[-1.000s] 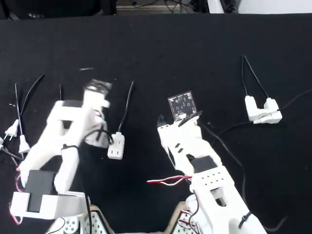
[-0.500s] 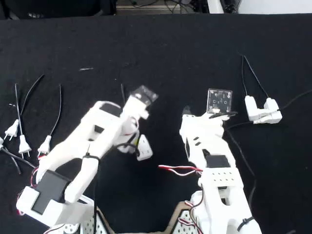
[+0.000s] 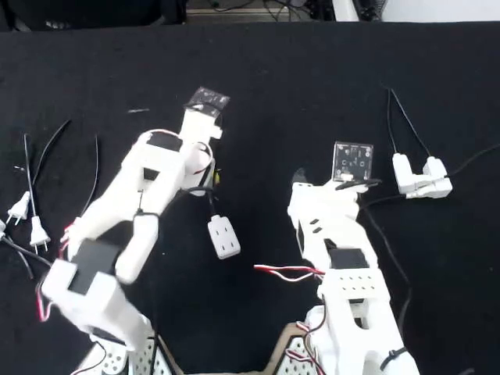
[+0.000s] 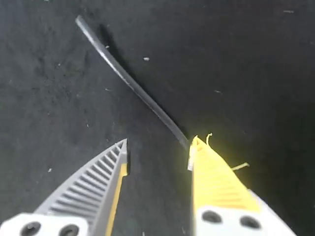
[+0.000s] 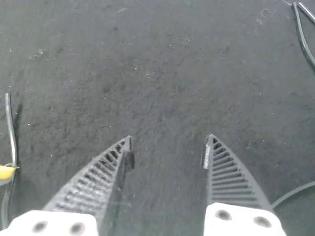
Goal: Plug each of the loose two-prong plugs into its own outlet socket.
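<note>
Black cord (image 4: 133, 82) just beside the part-open, empty left gripper (image 4: 158, 146) could snag, dragging the socket (image 3: 223, 237); right gripper (image 5: 169, 140) open, empty.

layout | loose plugs (image 3: 37, 231) far left; one socket (image 3: 223, 237) between my left arm (image 3: 133, 205) and right arm (image 3: 332, 234); socket block (image 3: 422, 180) far right
</note>
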